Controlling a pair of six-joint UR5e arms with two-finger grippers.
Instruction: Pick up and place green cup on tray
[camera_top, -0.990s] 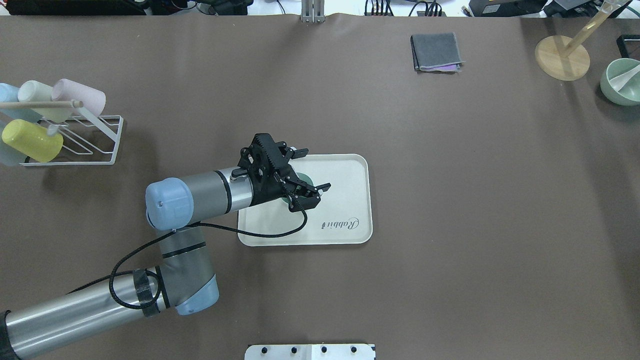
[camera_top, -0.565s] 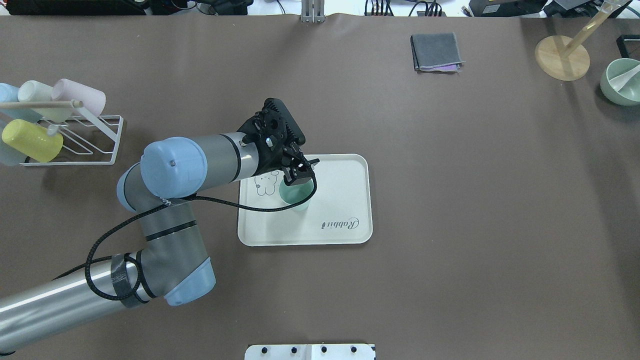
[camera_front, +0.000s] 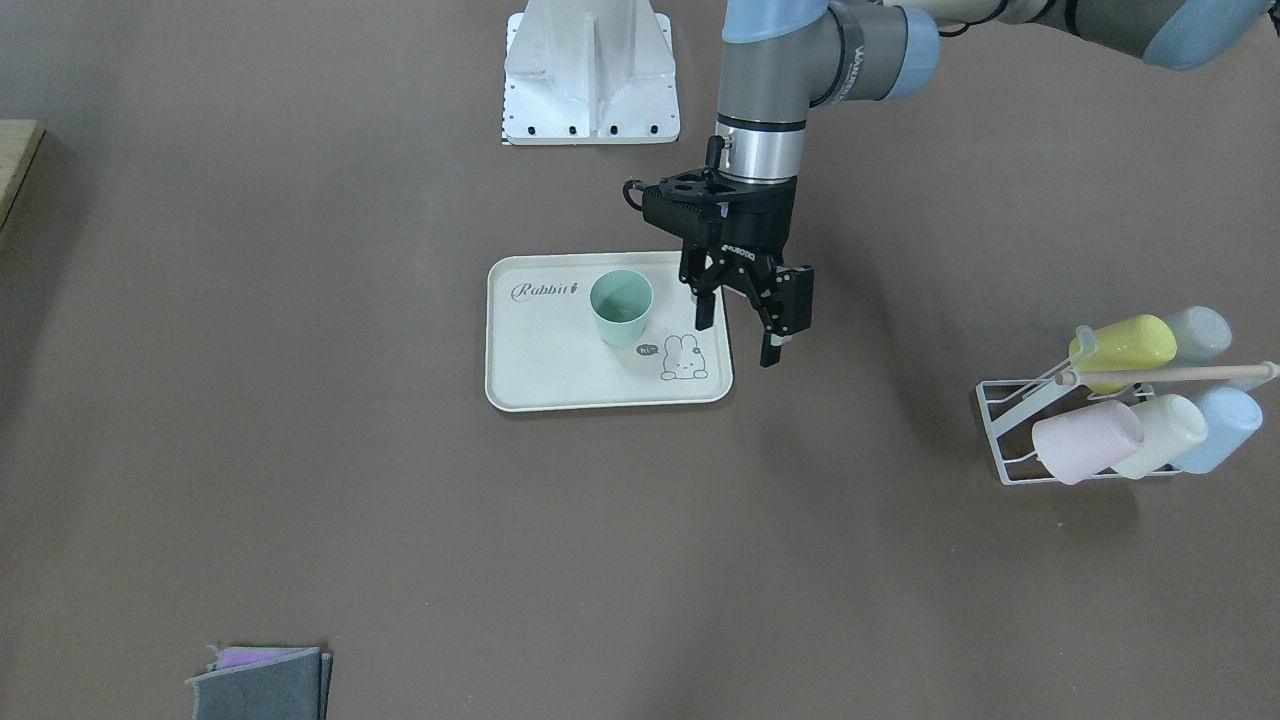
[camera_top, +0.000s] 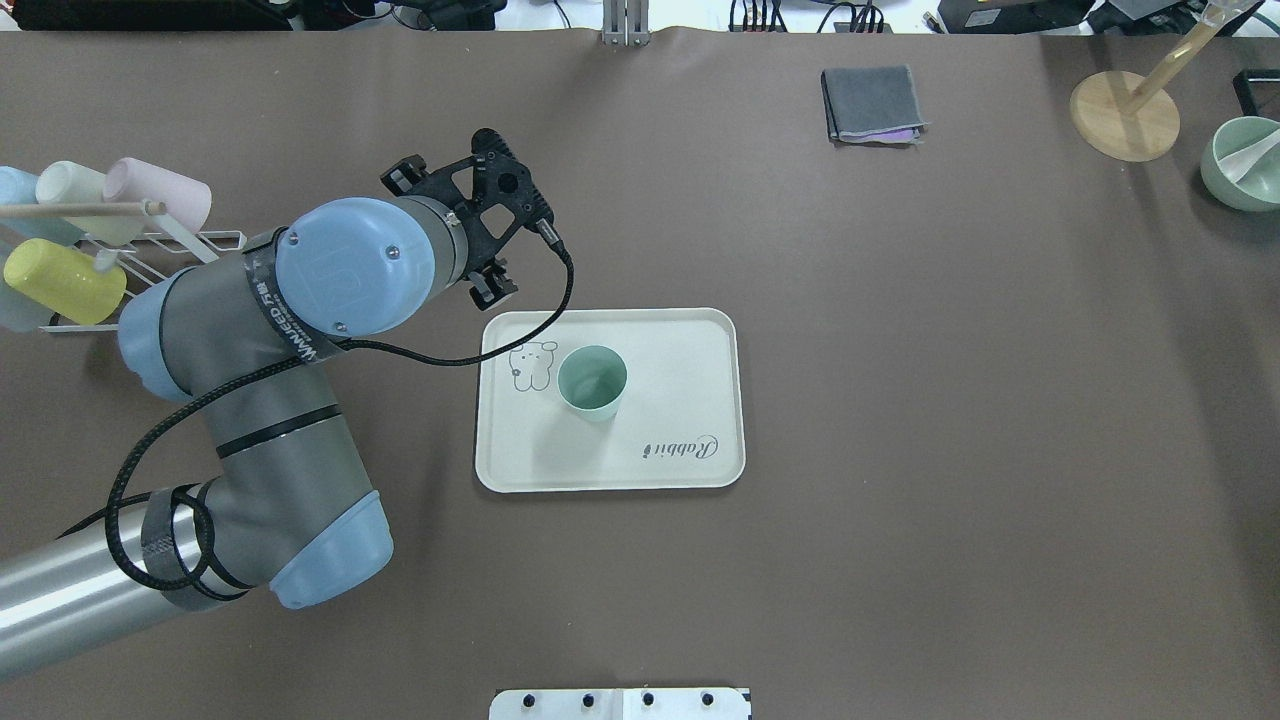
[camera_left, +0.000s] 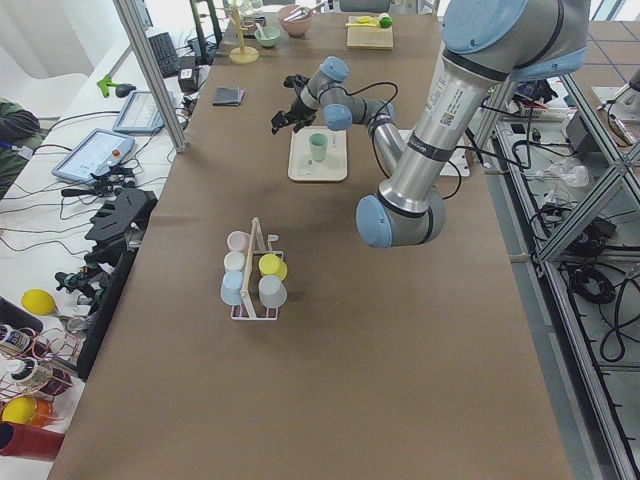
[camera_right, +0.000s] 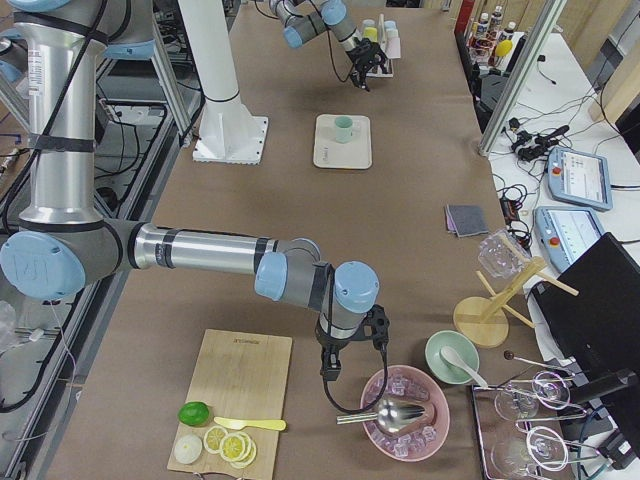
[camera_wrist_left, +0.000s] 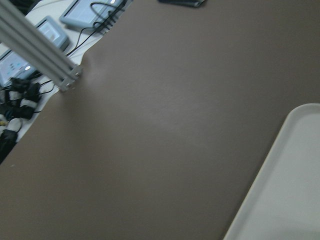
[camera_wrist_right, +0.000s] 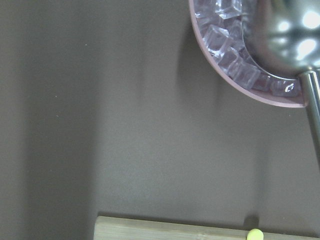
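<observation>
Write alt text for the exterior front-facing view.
A green cup stands upright on a cream rabbit-print tray, with the left gripper open and empty near the tray's corner. A wire rack of pastel cups sits at the view's right, a folded grey cloth at bottom left.

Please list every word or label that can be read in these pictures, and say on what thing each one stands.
"Rabbit": script printed on the tray, near the green cup.
Speech bubble beside the bunny drawing: too small to read.
Lettering on the left gripper body and on the wrist band of its arm: too blurred to read.
</observation>
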